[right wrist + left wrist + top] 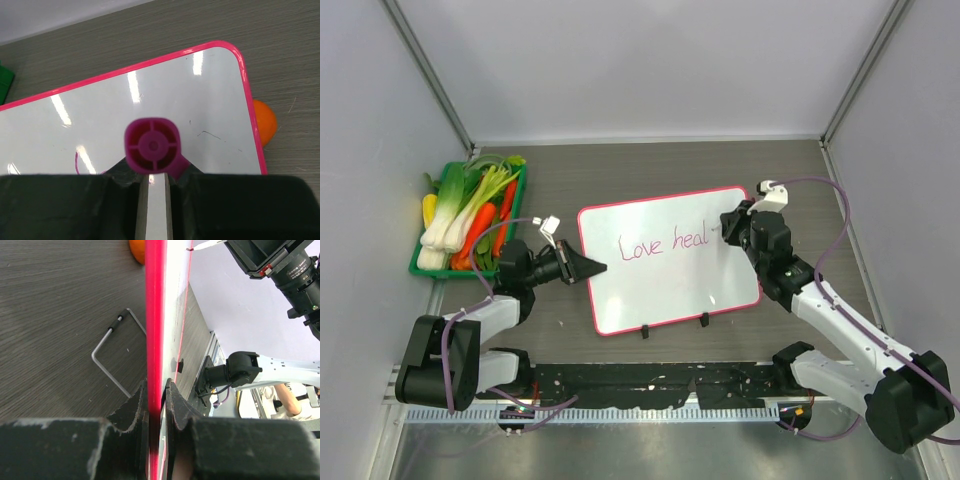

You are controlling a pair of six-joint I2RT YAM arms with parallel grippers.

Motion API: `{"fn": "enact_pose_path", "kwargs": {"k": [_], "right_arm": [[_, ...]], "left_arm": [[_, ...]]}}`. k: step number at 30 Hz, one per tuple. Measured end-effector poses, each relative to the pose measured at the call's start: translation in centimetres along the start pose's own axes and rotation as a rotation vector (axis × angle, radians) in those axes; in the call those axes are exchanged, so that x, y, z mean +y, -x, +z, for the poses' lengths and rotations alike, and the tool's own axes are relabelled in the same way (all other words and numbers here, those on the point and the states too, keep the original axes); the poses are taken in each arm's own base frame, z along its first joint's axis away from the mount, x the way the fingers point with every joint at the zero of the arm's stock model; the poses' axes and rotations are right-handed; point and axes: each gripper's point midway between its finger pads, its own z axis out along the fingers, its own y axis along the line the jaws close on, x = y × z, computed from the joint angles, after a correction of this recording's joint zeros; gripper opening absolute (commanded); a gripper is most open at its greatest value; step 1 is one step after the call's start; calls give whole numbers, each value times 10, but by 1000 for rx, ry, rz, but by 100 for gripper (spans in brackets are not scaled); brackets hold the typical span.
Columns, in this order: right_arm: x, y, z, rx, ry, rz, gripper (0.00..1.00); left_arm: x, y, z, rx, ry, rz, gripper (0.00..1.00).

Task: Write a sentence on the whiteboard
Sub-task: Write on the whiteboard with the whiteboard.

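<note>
Left end effector [156, 390] is pinched shut on the board [665, 260] edge; right end effector [153, 175] is closed on the marker [153, 145]; heavy pen pressure could pivot the board, skewing letters.

I count from my station: one whiteboard [665, 290] with two black feet [645, 331] and two written words [663, 244]; one pink marker [152, 146]; one orange round object [266, 125]; one green tray [420, 268] of vegetables, too crowded to count; one bent metal rod [107, 355]; two grippers, the left gripper [600, 268] and the right gripper [728, 235].

The whiteboard [660, 285] looks glossy and smooth, the table [620, 170] matt with grey wood grain
</note>
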Motion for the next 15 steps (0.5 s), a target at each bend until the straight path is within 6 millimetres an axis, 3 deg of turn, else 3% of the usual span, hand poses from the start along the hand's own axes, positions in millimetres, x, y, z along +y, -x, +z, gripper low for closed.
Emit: {"fn": "enact_pose_path", "kwargs": {"k": [15], "right_arm": [[0, -13, -10, 27, 37, 10, 1]], "left_arm": [[0, 0, 0, 0, 1, 0, 0]]}}
